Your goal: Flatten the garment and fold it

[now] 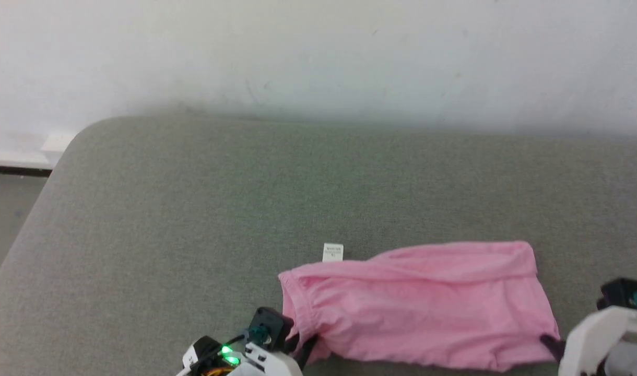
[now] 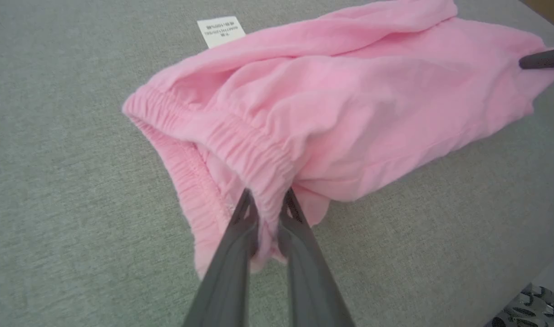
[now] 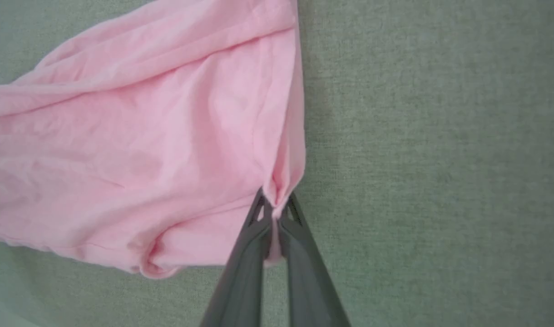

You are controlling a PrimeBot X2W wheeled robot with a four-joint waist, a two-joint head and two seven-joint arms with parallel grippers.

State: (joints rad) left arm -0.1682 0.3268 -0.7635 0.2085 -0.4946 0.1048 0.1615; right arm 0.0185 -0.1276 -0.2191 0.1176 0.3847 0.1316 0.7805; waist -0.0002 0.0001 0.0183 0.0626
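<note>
Wall (image 1: 318, 52), plain and white, rises behind a broad grey-green padded surface of woven fabric (image 1: 193, 209) with a rounded far-left corner. On the near right part of that surface lies the light pink thin-fabric pair of shorts (image 1: 417, 303), stretched sideways between the two arms. Its gathered elastic waistband (image 2: 240, 141) is toward the robot's left and its leg end toward the right. The far edge is rolled over into a long fold, and the cloth is lightly creased. The left claw (image 2: 267, 200), with two long dark grey fingers, is clenched on the near end of the waistband, the gathered cloth bunched between the fingers. The right claw (image 3: 274, 204) is pinched tight on the near corner of the opposite edge, with a small pleat of pink fabric squeezed between its tips. A small white sewn-in label (image 1: 332, 252), its print too small to read, sticks out from the far edge near the waistband and lies flat on the grey-green surface.
</note>
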